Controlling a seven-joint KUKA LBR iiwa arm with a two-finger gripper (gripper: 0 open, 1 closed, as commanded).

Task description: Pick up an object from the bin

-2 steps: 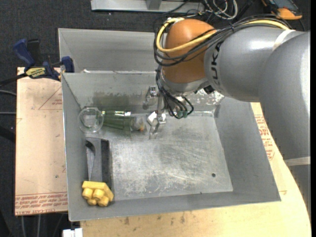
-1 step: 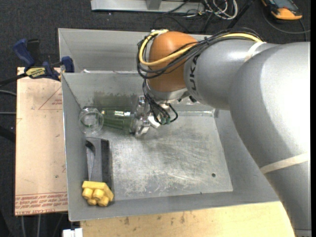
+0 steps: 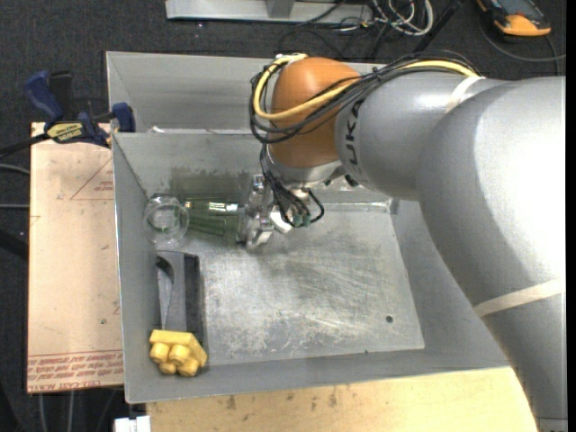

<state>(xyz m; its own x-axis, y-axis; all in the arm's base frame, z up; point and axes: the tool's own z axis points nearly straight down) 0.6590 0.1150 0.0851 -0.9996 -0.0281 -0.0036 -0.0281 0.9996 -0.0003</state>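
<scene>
While the claw (image 3: 257, 225) is seen low over the floor of the grey metal bin (image 3: 360, 331), in its upper left part, nothing is yet lifted clear, so the task is judged to be at its grasping step and no further.

The claw is placed right at the end of a clear glass bottle (image 3: 193, 216) with a green tint. This bottle is laid on its side near the foot of the back wall, with its round open mouth turned toward the bin's left side and its other end pointed at the claw. The two are judged to be touching or very nearly so. Whether the bottle's end is actually taken inside the claw cannot be told, and neither can it be told whether the claw is apart or together, because its tip is crowded by the wrist, the cables and the orange cover (image 3: 306, 97) above it.

Two other things are left untouched along the left wall. A dark grey strip (image 3: 177, 286) is laid lengthwise below the bottle, well apart from the claw. A yellow lumpy thing (image 3: 177, 352) is set in the near left corner, at the strip's lower end.

The approach is therefore taken as done. A firm hold on the bottle is not yet confirmed, and the raising of it out of the bin is left to be carried out.
</scene>
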